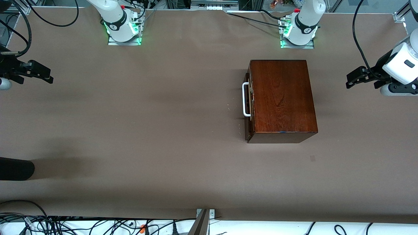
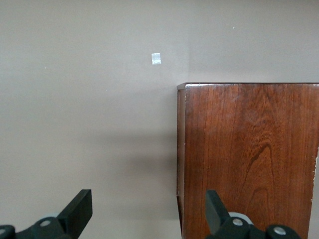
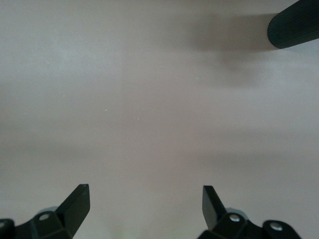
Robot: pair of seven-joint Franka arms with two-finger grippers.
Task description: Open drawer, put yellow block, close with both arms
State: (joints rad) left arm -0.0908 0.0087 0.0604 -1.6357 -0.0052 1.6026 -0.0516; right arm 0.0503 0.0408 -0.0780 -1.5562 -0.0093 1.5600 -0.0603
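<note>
Dark object (image 1: 14, 169): black rounded shape, lower left edge of frame, on the table (image 1: 147, 130).
Wooden box (image 1: 282, 98): right of centre; drawer (image 1: 248, 107) shut, white handle (image 1: 245, 99) facing frame left.
Left gripper (image 1: 351, 80): right edge, jaws spread, empty.
Right gripper (image 1: 47, 75): left edge, jaws spread, empty.

The drawer (image 1: 248, 106) sits closed in the wooden box (image 1: 282, 98), so its interior is hidden; in the left wrist view the frame edge cuts off the box. The right hand (image 1: 45, 76) and left hand (image 1: 351, 80) enter at the front view's edges, with most of each arm cropped. A dark cylindrical object (image 1: 14, 169) is cut off at the edge and cannot be identified.
</note>
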